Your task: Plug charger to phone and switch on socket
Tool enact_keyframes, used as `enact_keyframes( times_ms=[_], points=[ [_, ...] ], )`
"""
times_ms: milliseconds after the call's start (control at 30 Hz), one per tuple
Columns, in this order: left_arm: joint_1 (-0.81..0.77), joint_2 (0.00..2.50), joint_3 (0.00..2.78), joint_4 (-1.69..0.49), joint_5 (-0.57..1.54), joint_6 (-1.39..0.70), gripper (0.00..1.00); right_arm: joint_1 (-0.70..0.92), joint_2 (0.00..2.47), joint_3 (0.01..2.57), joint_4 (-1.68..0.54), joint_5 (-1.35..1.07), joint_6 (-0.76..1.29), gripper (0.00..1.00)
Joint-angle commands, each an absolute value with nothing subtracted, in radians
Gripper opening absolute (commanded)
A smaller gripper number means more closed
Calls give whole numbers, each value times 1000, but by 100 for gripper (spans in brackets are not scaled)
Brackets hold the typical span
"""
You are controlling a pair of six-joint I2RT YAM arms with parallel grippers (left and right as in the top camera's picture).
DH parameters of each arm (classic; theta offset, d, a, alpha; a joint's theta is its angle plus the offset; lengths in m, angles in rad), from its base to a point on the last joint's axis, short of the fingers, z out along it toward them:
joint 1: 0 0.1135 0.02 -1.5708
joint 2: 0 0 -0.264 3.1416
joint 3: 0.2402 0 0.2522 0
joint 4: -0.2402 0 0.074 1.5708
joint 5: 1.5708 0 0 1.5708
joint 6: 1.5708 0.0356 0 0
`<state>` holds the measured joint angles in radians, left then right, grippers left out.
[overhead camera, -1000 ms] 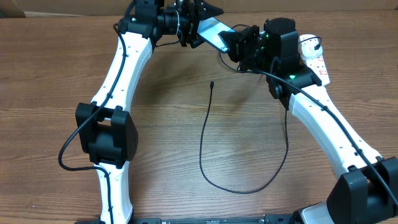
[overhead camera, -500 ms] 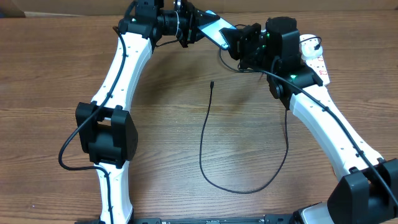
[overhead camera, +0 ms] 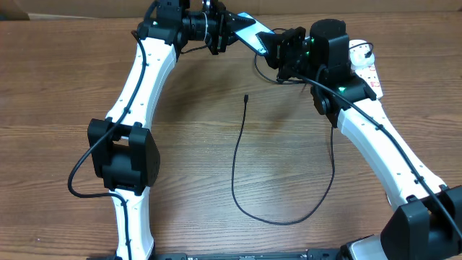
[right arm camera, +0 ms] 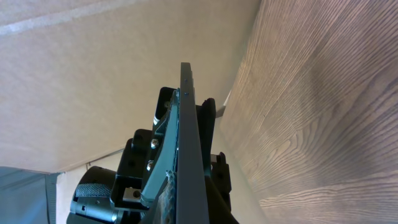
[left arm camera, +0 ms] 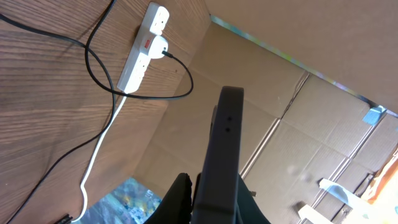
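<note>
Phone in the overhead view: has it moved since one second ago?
Yes, slightly. The phone shifted toward the far table edge, away from the charger tip, which lies still on the wood.

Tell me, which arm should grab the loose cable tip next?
Right, probably: the left gripper and right gripper both hold the phone, but the right is nearer the charger tip on the table.

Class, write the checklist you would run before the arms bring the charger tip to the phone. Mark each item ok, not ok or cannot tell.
1. Phone held off table by left gripper: ok.
2. Right gripper hold on phone: cannot tell.
3. Charger tip in a gripper: not ok, it lies on the table.
4. Plug seated in socket: ok.
5. Socket switch on: cannot tell.
</note>
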<state>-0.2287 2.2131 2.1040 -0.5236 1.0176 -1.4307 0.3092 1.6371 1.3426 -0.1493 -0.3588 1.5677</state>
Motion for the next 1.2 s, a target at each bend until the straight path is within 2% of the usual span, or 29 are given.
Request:
enact_keyframes(
  times_ms=[0,100,433,533,600,667,700,867,900,1167],
  points=[
    [-236,2204,2121,-526,1069,-1444,4,322,1641,1340,-177,-341,1386,4],
    [-236,2204,2121,-526,1064,-1444,5,322,1641,1340,-178,-341,1386,4],
    [-236,2204,2121,-509,1037,-1472,4,322,1641,1340,-183,-345,1379,22],
    [-235,2204,2121,-488,1036,-1470,4,321,1641,1340,-192,-344,1377,34],
    [-235,2204,2121,-479,1035,-1470,4,321,1641,1340,-193,-344,1352,49],
    [-233,2204,2121,-466,1035,-1466,5,321,1641,1340,-197,-344,1325,73],
    [-231,2204,2121,-466,1034,-1465,4,321,1641,1340,-206,-344,1326,79],
    [-215,2204,2121,-467,1037,-1407,4,311,1641,1340,-231,-340,1250,97],
    [-209,2204,2121,-467,1041,-1390,4,305,1641,1340,-239,-341,1232,100],
    [-157,2204,2121,-510,1082,-1229,4,207,1641,1340,-254,-432,1061,100]
  ],
)
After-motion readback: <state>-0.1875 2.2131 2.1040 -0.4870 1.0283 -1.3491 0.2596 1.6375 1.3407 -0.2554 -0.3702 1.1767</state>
